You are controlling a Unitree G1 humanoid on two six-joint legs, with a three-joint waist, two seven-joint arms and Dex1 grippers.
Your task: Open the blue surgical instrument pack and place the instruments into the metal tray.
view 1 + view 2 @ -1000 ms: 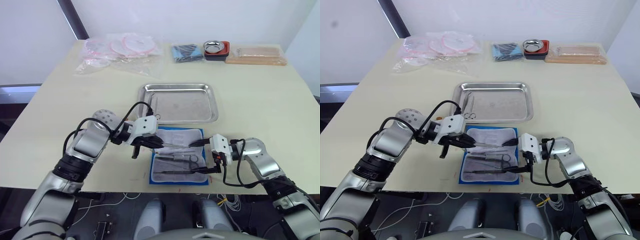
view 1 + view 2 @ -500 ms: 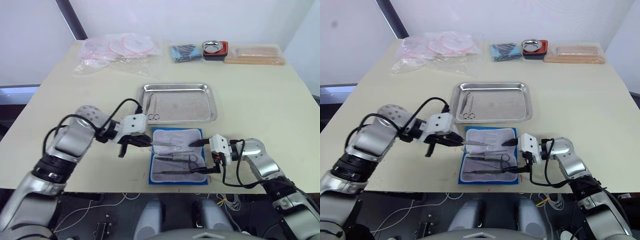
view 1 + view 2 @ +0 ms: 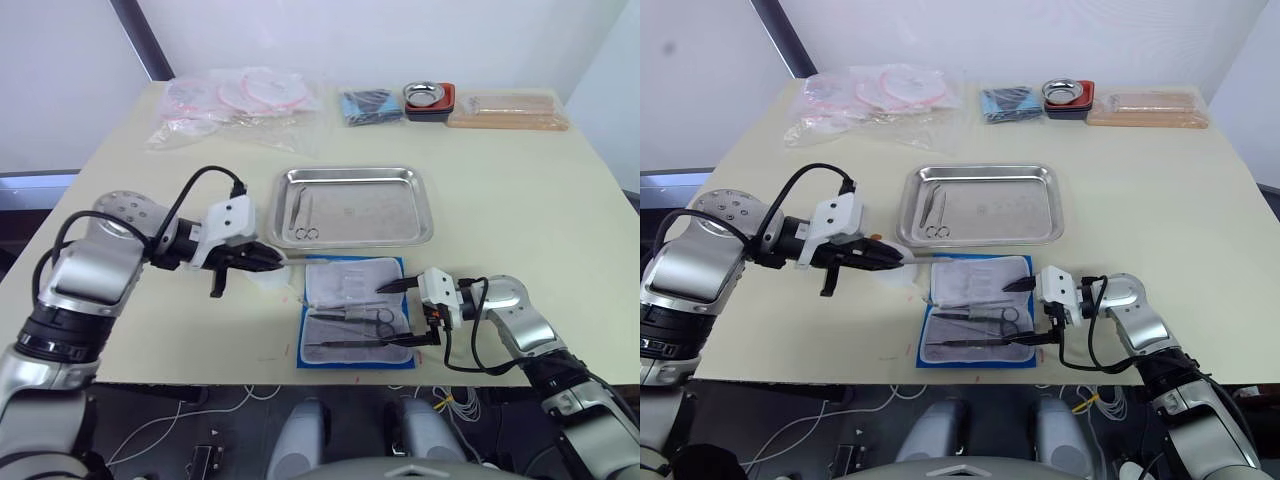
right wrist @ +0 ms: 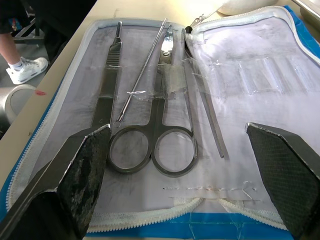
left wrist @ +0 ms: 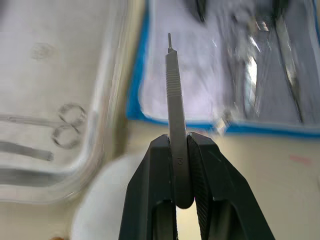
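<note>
The blue surgical instrument pack (image 3: 350, 281) lies open near the table's front edge, white lining up. Scissors (image 4: 165, 145) and other thin silver instruments sit in its clear sleeves. My left gripper (image 3: 272, 260) hovers left of the pack, shut on a thin flat silver handle (image 5: 174, 90) that points toward the pack. The metal tray (image 3: 380, 210) lies just behind the pack, with ring-handled instruments (image 3: 303, 216) at its left end. My right gripper (image 3: 395, 315) stands open at the pack's right edge, its fingers (image 4: 82, 170) spread over the sleeves and holding nothing.
Along the back edge lie clear bags with pink rings (image 3: 240, 100), a dark blue cloth bundle (image 3: 372, 105), a small metal bowl in a red-black dish (image 3: 430, 98) and a tan packet (image 3: 508, 110). A small whitish lump (image 3: 266, 278) lies left of the pack.
My left gripper has drawn back to the left, off the pack, carrying the thin silver handle. The right gripper has stayed put.
</note>
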